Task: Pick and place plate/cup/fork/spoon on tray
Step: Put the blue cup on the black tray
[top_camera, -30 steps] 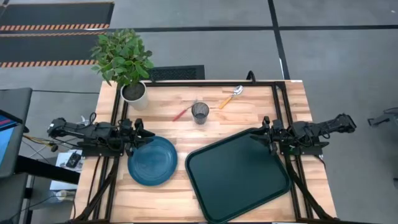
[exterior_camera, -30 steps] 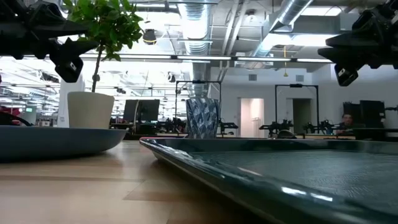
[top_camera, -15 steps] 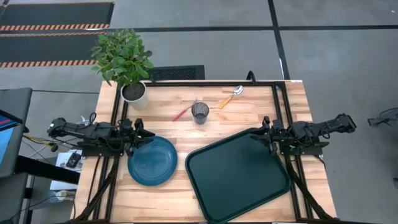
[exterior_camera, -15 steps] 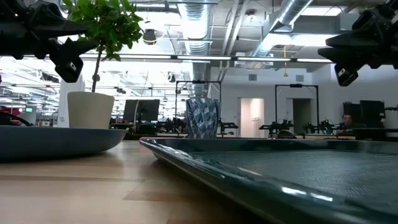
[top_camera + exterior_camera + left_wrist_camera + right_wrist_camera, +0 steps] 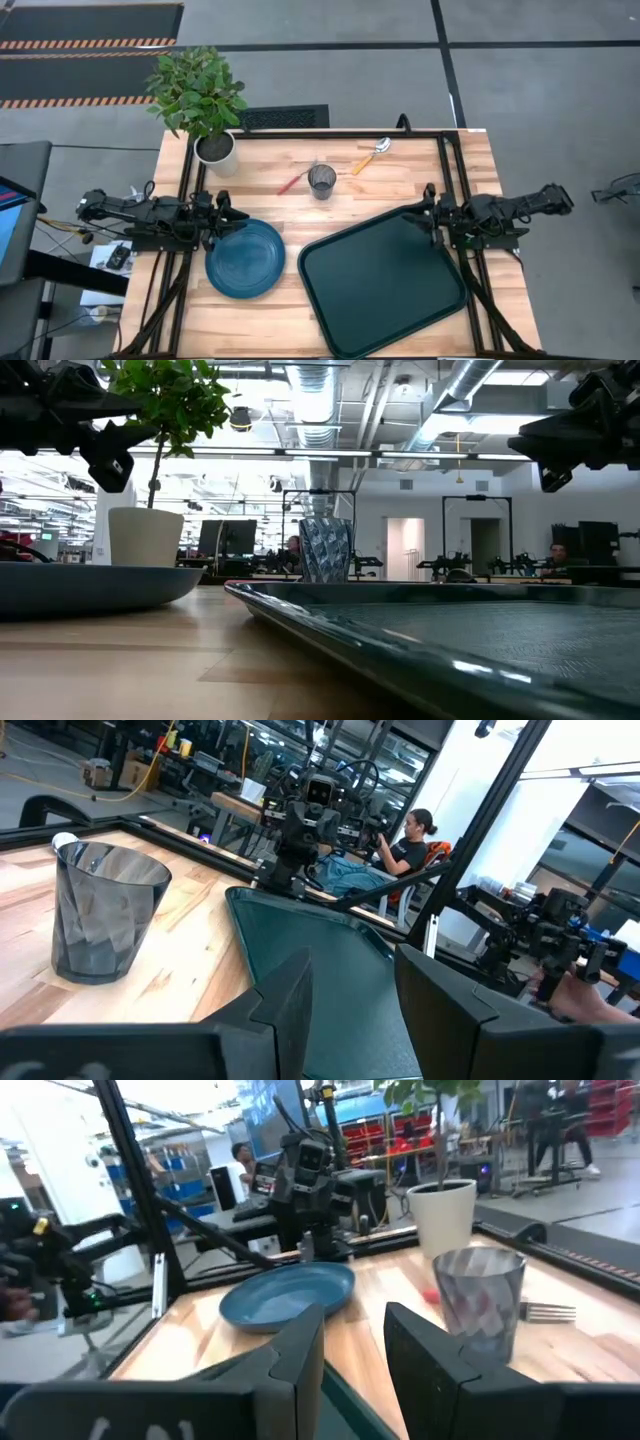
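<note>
The big dark green rectangular plastic tray (image 5: 383, 280) with rounded corners and a raised edge lies bare on the light wooden table (image 5: 260, 315), skewed to the table's edges. The right gripper (image 5: 428, 215) hangs over the tray's corner on the side of the right arm's base, its two dark fingers (image 5: 300, 1355) parted with a clear gap and nothing between them. Just beside the tray, apart from it, sits the large round dark teal-blue plate (image 5: 245, 258) with a raised rim. The left gripper (image 5: 232, 221) hovers at the plate's rim on the side away from the tray, its fingers (image 5: 290, 1005) likewise spread and holding nothing. Beyond the tray, toward the table's far edge, the small dark grey-blue see-through tumbler (image 5: 322, 181) stands upright, well clear of both grippers. The slim fork (image 5: 294, 181) with a red handle lies just beside the tumbler on the plate's side, and the slim spoon (image 5: 371, 156) with an orange handle lies on the tumbler's other side, farther from the tray. A green leafy plant in a white pot (image 5: 214, 150) stands farthest from the tray. A seated person (image 5: 405, 845) shows in the room beyond.
</note>
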`<move>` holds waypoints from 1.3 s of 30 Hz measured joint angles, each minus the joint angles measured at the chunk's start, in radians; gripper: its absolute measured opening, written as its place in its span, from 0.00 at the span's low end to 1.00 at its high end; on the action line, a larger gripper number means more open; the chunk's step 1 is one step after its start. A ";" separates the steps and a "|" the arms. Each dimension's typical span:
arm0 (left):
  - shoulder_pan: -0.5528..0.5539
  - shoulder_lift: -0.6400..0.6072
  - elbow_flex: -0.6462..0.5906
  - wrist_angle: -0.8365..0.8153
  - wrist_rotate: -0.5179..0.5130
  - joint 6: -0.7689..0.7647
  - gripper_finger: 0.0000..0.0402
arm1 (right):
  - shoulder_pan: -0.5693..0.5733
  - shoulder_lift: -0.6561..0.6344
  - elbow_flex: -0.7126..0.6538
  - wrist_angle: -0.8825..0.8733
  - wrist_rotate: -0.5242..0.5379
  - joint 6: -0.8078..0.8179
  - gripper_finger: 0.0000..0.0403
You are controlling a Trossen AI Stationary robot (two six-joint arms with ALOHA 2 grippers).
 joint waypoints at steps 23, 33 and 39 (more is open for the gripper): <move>0.000 0.000 0.000 0.033 -0.458 -0.153 0.33 | -0.012 -0.002 0.000 0.136 -0.003 0.368 0.33; 0.000 0.000 0.000 0.052 -0.552 -0.230 0.33 | -0.011 -0.002 0.000 0.131 0.009 0.399 0.33; 0.000 0.000 0.000 0.072 -0.523 -0.185 0.33 | -0.011 -0.002 0.000 0.177 0.014 0.510 0.33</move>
